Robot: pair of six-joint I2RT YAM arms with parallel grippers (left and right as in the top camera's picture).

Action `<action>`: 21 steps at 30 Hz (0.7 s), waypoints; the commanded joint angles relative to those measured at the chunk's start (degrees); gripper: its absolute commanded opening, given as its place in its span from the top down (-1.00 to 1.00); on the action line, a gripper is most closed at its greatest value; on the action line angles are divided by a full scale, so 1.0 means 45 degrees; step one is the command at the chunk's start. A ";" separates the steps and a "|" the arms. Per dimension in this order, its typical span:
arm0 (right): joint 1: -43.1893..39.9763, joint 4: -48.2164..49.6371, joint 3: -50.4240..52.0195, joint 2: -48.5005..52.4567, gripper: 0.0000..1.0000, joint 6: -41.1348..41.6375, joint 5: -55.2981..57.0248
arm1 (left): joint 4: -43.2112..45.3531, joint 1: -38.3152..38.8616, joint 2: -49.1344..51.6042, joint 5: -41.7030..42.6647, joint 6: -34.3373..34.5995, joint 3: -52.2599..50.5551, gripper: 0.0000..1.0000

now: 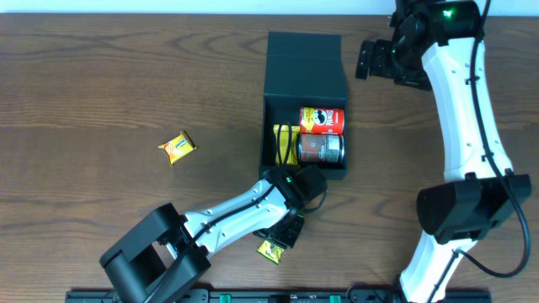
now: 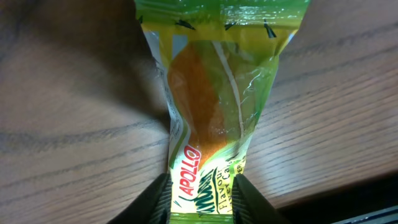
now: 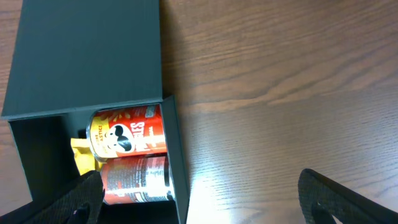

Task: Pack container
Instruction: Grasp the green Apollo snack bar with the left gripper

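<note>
My left arm (image 1: 227,210) reaches low across the table (image 1: 101,76) from the near edge, wrist bent back toward me. The left gripper (image 1: 280,241) is pinched tight on one end of a green packet (image 2: 208,124), which stretches flat on the wood straight out from the jaws. My right arm (image 1: 459,101) stands tall and folds over at the far side. The right gripper (image 1: 379,61) hangs with its jaws spread wide and nothing between them. The box (image 1: 305,101), dark teal, sits mid-table with its lid (image 1: 303,63) thrown back. It lies just behind the left jaws, past the wrist. From the right wrist it lies ahead of the open jaws, toward one finger, with its side wall running up between the two fingers. Inside I count two cans lying side by side, one red can (image 1: 322,119) and one grey can (image 1: 320,149). Yellow wrappers (image 1: 285,143) are tucked against them, and I cannot tell how many. One yellow packet (image 1: 177,148) lies loose, well off to the side of the left jaws. That makes one box, two cans, one held packet and one loose packet.
</note>
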State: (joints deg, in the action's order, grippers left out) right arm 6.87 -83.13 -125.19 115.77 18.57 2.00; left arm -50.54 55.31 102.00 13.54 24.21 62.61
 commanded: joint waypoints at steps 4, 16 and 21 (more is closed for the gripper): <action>-0.0126 -0.0005 -0.0160 -0.0034 -0.98 -0.0228 0.0175 | 0.0146 0.0053 -0.0194 0.0010 0.0063 0.0000 0.46; -0.0126 -0.0010 -0.0160 -0.0034 -0.98 -0.0228 0.0170 | 0.0913 0.0053 -0.0194 -0.0437 0.0063 -0.0262 0.61; -0.0126 0.0005 -0.0155 -0.0034 -0.98 -0.0228 0.0175 | 0.1137 0.0053 -0.0189 -0.0481 0.0063 -0.0379 0.68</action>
State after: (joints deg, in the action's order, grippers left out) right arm 6.87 -83.13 -125.19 115.77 18.57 2.00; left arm -45.74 55.31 102.00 12.69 24.23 61.49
